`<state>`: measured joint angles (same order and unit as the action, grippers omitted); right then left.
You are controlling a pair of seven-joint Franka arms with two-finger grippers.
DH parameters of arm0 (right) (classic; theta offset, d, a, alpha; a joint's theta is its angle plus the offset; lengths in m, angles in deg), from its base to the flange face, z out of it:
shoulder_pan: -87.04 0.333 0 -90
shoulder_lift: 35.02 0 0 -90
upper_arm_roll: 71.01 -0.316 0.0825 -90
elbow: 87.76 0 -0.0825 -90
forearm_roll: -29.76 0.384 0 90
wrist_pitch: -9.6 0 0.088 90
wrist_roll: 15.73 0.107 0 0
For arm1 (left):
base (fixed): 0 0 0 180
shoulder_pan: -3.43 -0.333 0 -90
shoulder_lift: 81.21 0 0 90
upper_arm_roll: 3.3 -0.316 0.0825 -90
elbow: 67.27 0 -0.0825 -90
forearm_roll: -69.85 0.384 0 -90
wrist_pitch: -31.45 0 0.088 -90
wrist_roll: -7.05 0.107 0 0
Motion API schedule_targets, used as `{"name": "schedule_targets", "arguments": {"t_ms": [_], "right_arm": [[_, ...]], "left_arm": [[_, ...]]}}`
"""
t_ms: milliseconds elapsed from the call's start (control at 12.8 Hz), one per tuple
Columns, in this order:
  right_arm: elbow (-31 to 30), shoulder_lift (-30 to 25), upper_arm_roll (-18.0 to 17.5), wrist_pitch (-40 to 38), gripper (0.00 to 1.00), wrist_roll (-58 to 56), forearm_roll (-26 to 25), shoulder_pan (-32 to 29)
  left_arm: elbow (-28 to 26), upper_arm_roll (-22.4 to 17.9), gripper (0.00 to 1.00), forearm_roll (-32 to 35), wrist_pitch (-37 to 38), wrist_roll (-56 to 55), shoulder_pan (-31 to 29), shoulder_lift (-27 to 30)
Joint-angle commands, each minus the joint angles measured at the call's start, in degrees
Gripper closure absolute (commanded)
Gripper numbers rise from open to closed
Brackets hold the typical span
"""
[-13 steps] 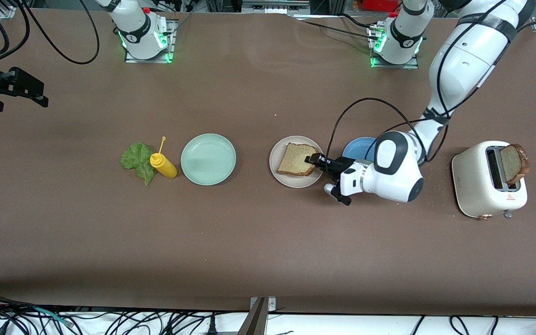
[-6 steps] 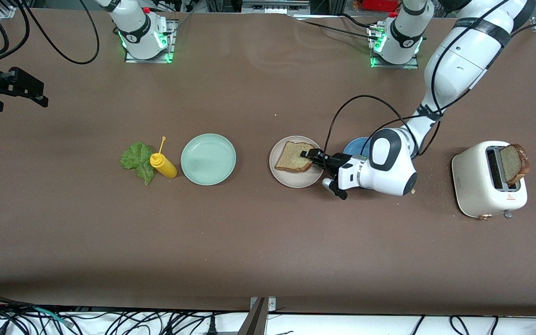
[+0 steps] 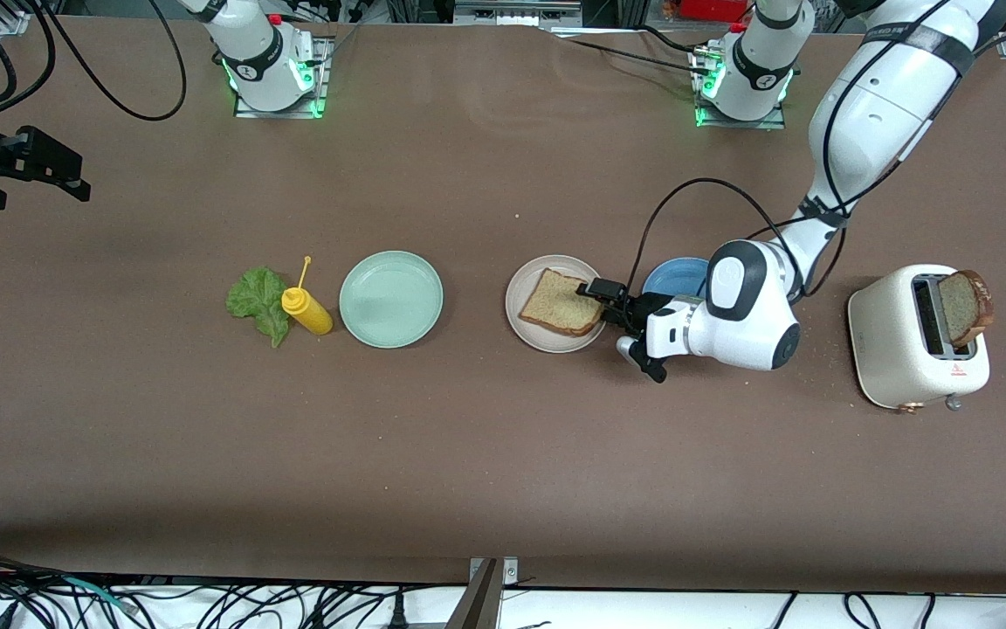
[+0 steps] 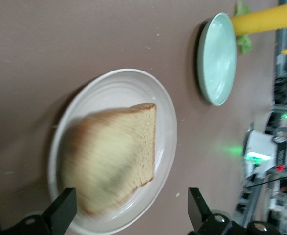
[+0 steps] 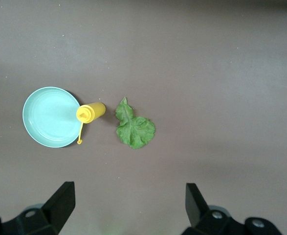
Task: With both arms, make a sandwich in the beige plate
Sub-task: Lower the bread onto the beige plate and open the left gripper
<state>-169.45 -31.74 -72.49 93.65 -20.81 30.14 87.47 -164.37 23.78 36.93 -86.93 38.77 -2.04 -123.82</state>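
Note:
A brown bread slice point(image 3: 561, 303) lies flat on the beige plate point(image 3: 524, 320). My left gripper point(image 3: 606, 302) is open at the plate's rim toward the left arm's end, with nothing between its fingers. The left wrist view has the bread slice point(image 4: 114, 152) on the beige plate point(image 4: 167, 117), just ahead of the open left gripper point(image 4: 129, 205). A second bread slice point(image 3: 962, 306) stands in the toaster point(image 3: 905, 349). The lettuce leaf point(image 3: 257, 302) lies on the table beside a yellow bottle point(image 3: 306, 311). My right gripper point(image 3: 71, 175) waits open, high at the right arm's end; below the right gripper point(image 5: 128, 196) lies the lettuce leaf point(image 5: 133, 128).
A mint-green plate point(image 3: 390, 299) sits between the yellow bottle and the beige plate. A blue plate point(image 3: 676, 276) lies partly under the left arm's wrist. Crumbs are scattered near the toaster. In the right wrist view the yellow bottle point(image 5: 90, 111) lies against the mint-green plate point(image 5: 48, 117).
The left gripper has opened and let go of the bread slice, which now rests on the beige plate. The gripper has drawn back a little toward the toaster. The right arm has not moved.

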Motion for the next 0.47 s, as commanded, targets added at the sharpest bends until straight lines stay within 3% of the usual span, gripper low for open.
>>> {"name": "schedule_targets", "arguments": {"t_ms": [0, 390], "right_arm": [[0.7, 0.3, -0.1, -1.1, 0.00, -0.6, 1.0, -0.5], [0.8, 0.1, -0.2, -1.2, 0.00, -0.7, 0.8, -0.2]], "left_arm": [[-0.7, -0.2, 0.00, 5.0, -0.1, 0.8, -0.7, 3.3], [-0.1, -0.5, 0.00, 10.3, 3.7, -2.3, -3.6, 10.0]]}}
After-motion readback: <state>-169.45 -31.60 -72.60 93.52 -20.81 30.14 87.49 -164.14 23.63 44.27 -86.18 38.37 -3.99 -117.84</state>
